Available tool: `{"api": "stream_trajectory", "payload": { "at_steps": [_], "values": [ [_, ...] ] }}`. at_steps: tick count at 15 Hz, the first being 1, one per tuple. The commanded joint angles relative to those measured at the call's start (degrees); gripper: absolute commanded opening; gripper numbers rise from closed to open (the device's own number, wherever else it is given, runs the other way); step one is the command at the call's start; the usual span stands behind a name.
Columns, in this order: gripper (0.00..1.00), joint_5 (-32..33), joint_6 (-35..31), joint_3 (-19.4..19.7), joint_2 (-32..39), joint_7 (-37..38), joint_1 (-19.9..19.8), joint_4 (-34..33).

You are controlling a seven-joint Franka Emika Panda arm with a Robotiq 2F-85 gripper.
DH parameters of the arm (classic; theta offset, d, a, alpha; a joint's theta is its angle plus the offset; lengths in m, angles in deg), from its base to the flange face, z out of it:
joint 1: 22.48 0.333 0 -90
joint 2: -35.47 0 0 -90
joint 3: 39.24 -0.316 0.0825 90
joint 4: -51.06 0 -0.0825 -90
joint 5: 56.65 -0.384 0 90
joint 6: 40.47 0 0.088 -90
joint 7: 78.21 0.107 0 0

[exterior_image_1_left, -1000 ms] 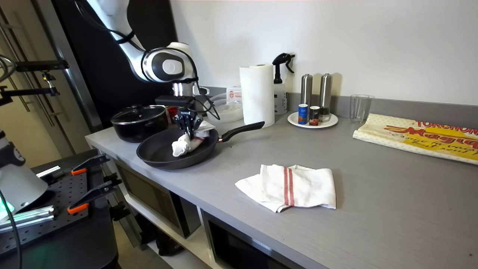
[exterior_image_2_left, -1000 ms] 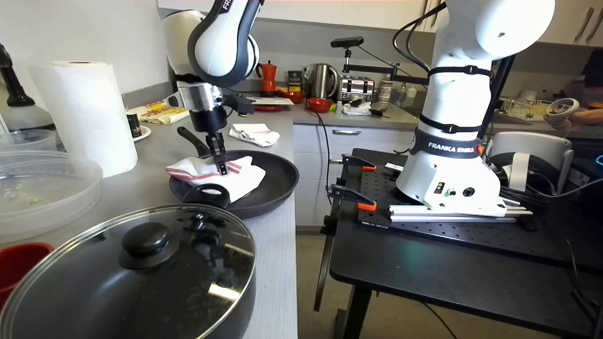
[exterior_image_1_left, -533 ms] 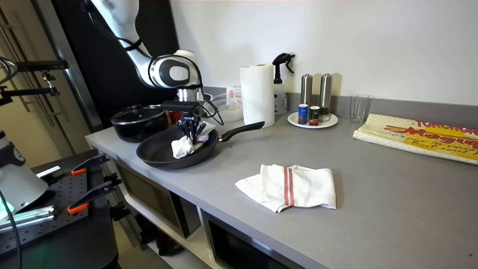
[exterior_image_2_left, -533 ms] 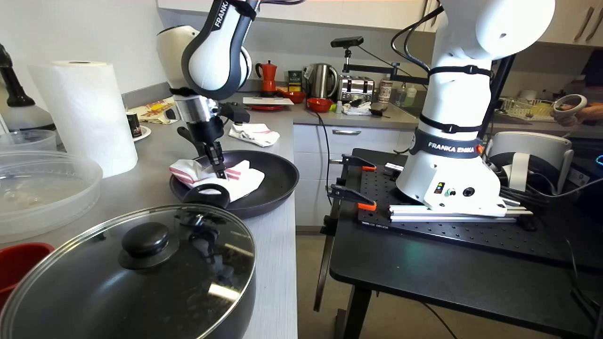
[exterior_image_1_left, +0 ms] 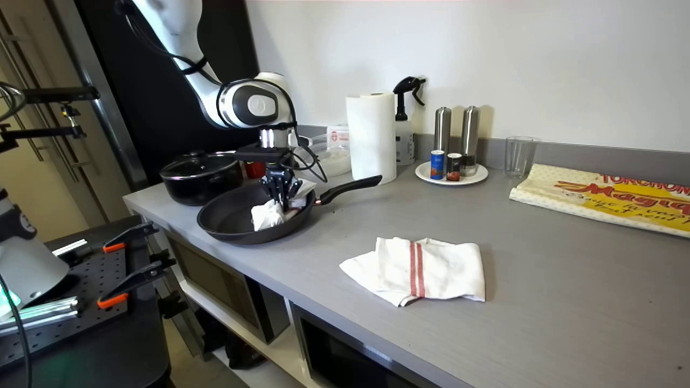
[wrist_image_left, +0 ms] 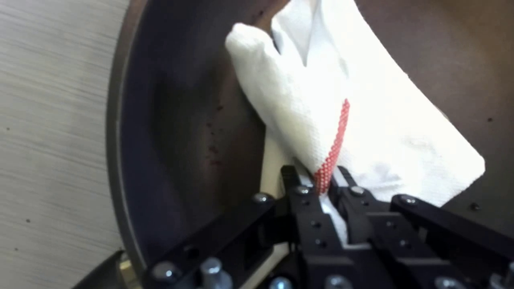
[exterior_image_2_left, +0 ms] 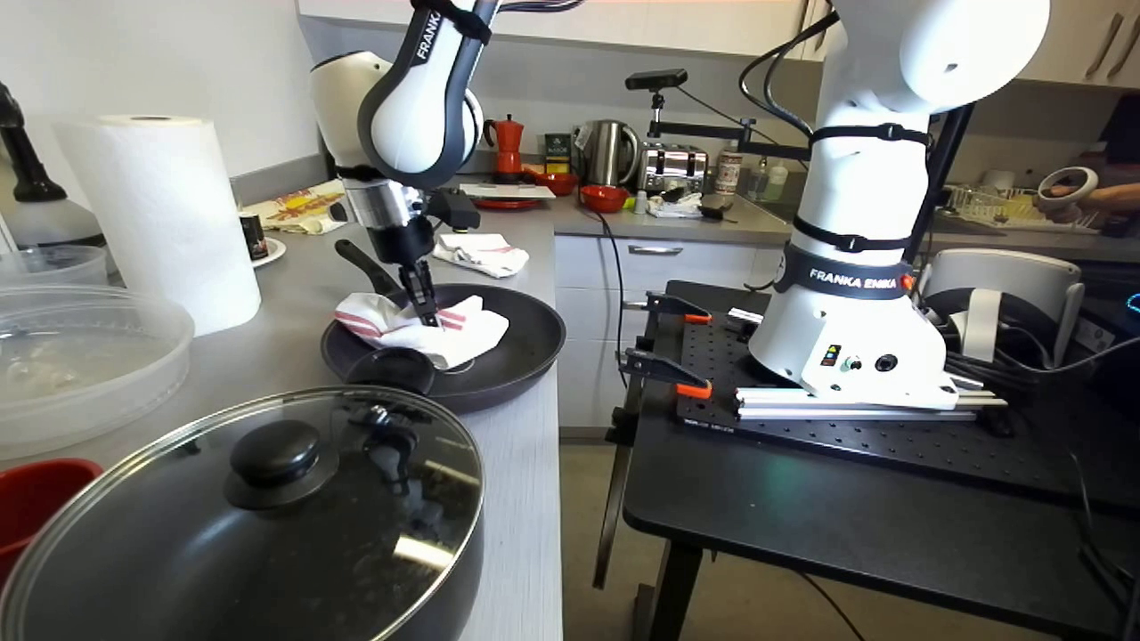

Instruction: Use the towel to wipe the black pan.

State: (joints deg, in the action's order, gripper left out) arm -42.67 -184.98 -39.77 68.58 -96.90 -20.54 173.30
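- My gripper point(wrist_image_left: 320, 178) clamps the towel point(wrist_image_left: 373, 104), low centre in the wrist view.
- That towel: white, woven, bunched, red-striped, lying in the round black pan point(exterior_image_1_left: 226, 215), left in an exterior view.
- Right edge there, a printed cloth point(exterior_image_1_left: 620, 202) lettered "TORCHON".
- I read "FRANKA EMIKA" on the arm base point(exterior_image_2_left: 846, 338), right in an exterior view.

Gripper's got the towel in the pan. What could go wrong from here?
The gripper holds only a gathered fold of the towel, which might slip out under drag. The black pan sits close to the counter edge; a hard push might send it over. Reddish specks outside the towel could be missed.
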Motion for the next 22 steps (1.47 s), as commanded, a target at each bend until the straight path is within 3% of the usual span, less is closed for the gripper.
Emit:
{"api": "stream_trajectory", "payload": {
  "at_steps": [1,6,17,22],
  "values": [
    [0.03,2.3,-0.1,2.2,-0.4,2.6,-0.2,1.2],
    [0.03,3.4,-0.5,2.6,0.0,3.6,1.0,1.3],
    [0.03,12.7,-4.1,-3.9,-3.1,3.2,10.1,10.0],
    [0.03,14.3,-4.8,-6.0,-4.9,2.8,12.2,13.6]
  ]
}}
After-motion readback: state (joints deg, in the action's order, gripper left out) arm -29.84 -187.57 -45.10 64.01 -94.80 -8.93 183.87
